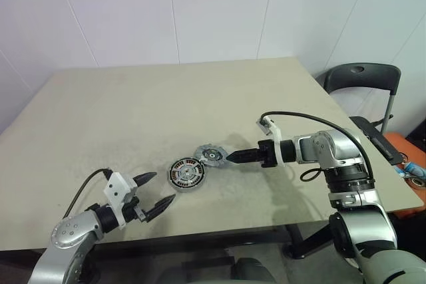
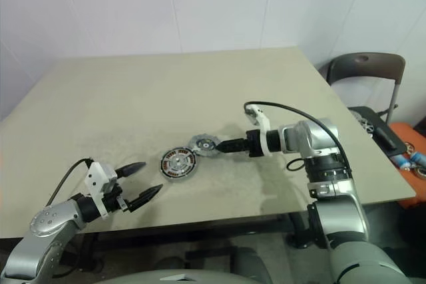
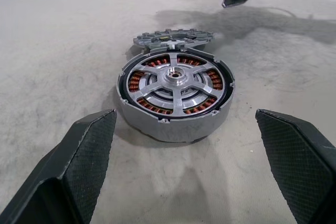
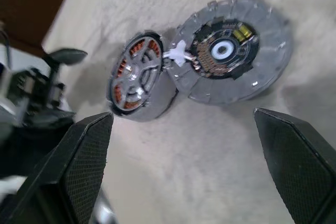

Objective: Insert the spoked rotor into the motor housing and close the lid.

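The motor housing (image 1: 186, 173) is a short grey cylinder with copper windings, standing near the table's front middle. The spoked rotor (image 3: 176, 80), silver spokes and hub inside a dark rim, sits down in it. Tilted just behind and to the right leans the lid (image 1: 210, 154), a notched disc whose edge rests on the housing's rim. My right gripper (image 1: 231, 157) is open and points left at the lid from close by, holding nothing. To the housing's front left, my left gripper (image 1: 164, 187) hangs open and empty, a short gap away, aimed at it.
The beige table (image 1: 133, 111) has its front edge just below my left gripper and its right edge beyond my right arm. A dark chair (image 1: 363, 78) stands past the right edge, with orange and blue items (image 1: 413, 161) beside it.
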